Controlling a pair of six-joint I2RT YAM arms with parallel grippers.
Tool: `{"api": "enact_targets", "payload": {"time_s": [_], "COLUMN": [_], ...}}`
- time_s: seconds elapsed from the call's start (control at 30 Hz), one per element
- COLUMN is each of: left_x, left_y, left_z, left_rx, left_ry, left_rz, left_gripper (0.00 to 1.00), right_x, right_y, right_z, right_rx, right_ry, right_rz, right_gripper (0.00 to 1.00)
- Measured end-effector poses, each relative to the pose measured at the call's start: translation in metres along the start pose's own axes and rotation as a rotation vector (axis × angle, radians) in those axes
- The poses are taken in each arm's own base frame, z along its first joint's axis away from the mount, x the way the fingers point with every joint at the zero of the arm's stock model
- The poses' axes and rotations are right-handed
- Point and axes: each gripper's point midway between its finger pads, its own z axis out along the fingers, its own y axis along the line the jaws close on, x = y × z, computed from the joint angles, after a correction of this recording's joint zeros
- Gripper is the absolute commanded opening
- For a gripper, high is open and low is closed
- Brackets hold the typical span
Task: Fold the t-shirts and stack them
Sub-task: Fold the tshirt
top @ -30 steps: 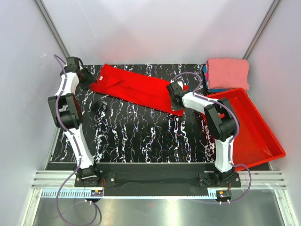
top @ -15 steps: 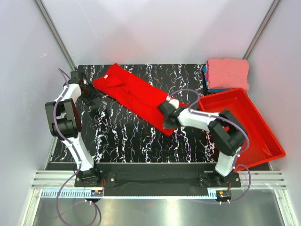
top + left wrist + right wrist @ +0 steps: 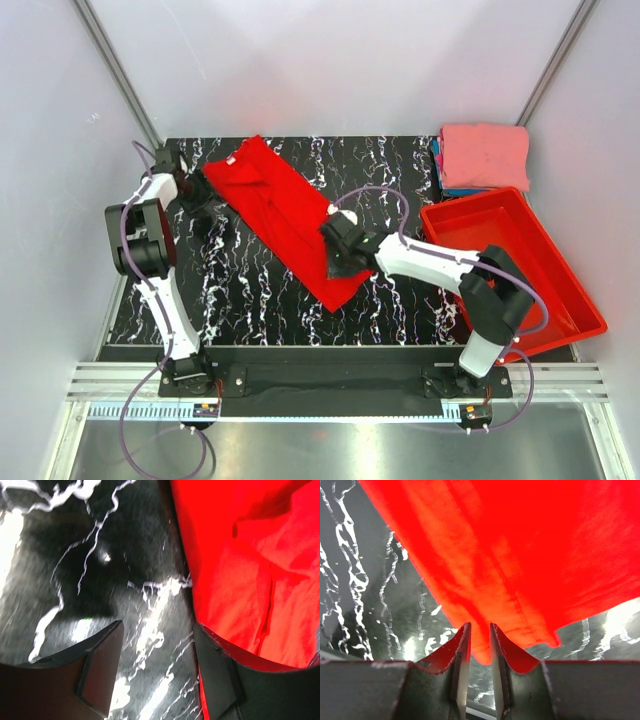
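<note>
At the left, near the back: left tool low over the black, white-veined marbled desk, fingers wide apart, nothing but bare desk between them. One finger just at the edge of the bright red cloth short-sleeved shirt.

Through the middle: that red shirt spread flat on the desk as a long diagonal band, from the back left beside the left tool down towards the front centre. Creased and doubled over along its length in the left wrist view.

At the band's near end: right tool raised a little above the desk. In the right wrist view, fingers parted only narrowly, with the shirt's corner lying in the gap between them.

At the right: rigid red rectangular plastic bin at the desk's edge, set at an angle. Behind it, in the back right corner, a folded salmon-pink shirt on top of folded blue shirts.
</note>
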Motion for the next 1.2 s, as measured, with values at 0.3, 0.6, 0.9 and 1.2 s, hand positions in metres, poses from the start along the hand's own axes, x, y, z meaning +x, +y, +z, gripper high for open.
{"api": "enact_targets", "payload": {"time_s": [0.3, 0.6, 0.9, 1.2], "left_x": [-0.041, -0.055, -0.056, -0.065], "left_y": [-0.02, -0.025, -0.025, -0.032], "left_z": [0.03, 0.045, 0.05, 0.053], "left_rx": [0.067, 0.091, 0.095, 0.123], "left_ry": [-0.036, -0.049, -0.047, -0.056], "left_rz": [0.009, 0.014, 0.022, 0.036], "left_gripper": [0.64, 0.53, 0.37, 0.42], "right_x": [-0.003, 0.017, 0.019, 0.014], "right_y": [-0.037, -0.052, -0.06, -0.07], "right_z": [0.007, 0.021, 0.014, 0.016], "right_rx": [-0.069, -0.064, -0.053, -0.062], "right_ry": [0.127, 0.21, 0.23, 0.23], "right_rz": [-0.094, -0.152, -0.189, -0.169], "right_gripper": [0.3, 0.3, 0.31, 0.34]}}
